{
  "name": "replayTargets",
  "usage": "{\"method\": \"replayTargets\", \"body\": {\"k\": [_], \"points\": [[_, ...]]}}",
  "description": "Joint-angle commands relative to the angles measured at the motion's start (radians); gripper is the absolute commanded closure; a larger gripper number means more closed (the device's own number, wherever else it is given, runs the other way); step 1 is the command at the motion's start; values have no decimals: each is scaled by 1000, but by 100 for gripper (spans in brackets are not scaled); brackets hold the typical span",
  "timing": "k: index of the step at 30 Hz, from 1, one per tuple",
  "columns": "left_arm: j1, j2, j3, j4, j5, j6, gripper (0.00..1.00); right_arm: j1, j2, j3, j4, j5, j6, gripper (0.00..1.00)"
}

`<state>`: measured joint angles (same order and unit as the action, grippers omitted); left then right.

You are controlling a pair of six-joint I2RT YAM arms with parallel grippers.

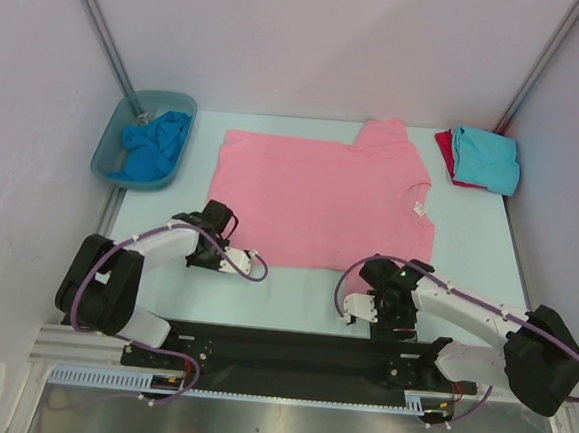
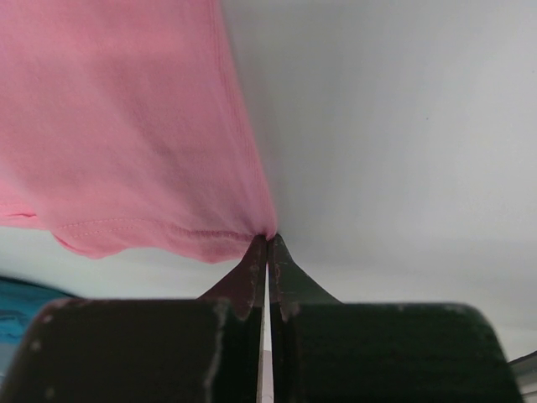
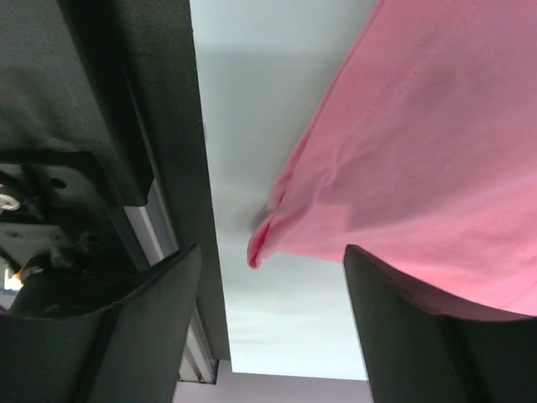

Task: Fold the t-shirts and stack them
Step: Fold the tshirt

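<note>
Pincers first: from the top camera, the left pincer [image 1: 217, 239] sits at the near left corner of the big pink t-shirt [image 1: 321, 199]. That shirt is spread flat in the middle of the desk [image 1: 293, 295]. My right pincer [image 1: 363, 305] is low, by the shirt's near right edge. Far left, a blue t-shirt [image 1: 155, 146] lies bunched up in the plastic tub [image 1: 106, 157]. Far right, a turquoise t-shirt [image 1: 487, 160] lies folded on top of a red t-shirt [image 1: 442, 146].

On the left wrist camera, the left pincer [image 2: 268, 242] is pressed tight together. The hem corner of the pink t-shirt [image 2: 126, 126] is nipped in its tips.

On the right wrist camera, the right pincer [image 3: 268, 264] stands wide and holds nothing. A corner of the pink t-shirt [image 3: 419, 151] lies on the desk [image 3: 252, 101], just ahead of the gap between the fingers.
</note>
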<state>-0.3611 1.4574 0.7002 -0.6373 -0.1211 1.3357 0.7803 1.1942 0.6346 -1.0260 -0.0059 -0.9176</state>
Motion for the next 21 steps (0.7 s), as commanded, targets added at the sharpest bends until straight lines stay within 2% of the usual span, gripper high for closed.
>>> {"method": "replayTargets", "body": {"k": [1, 3, 6, 7, 17, 20, 21], "points": [[14, 29, -5, 8, 63, -7, 100, -7, -4, -45, 64, 46, -3, 28], [13, 29, 1, 4, 60, -7, 100, -7, -8, -62, 87, 56, -1, 30], [13, 31, 13, -4, 64, -10, 100, -7, -13, -95, 139, 86, -4, 40], [11, 32, 16, -4, 64, -10, 100, -6, -13, -102, 145, 102, -3, 46], [11, 44, 35, -9, 60, -3, 100, -18, -24, -116, 165, 116, 3, 66], [10, 46, 38, -10, 63, -9, 100, -19, -24, -118, 168, 126, -1, 89], [10, 44, 36, -9, 63, -10, 100, -21, -24, -119, 170, 133, -3, 100]]}}
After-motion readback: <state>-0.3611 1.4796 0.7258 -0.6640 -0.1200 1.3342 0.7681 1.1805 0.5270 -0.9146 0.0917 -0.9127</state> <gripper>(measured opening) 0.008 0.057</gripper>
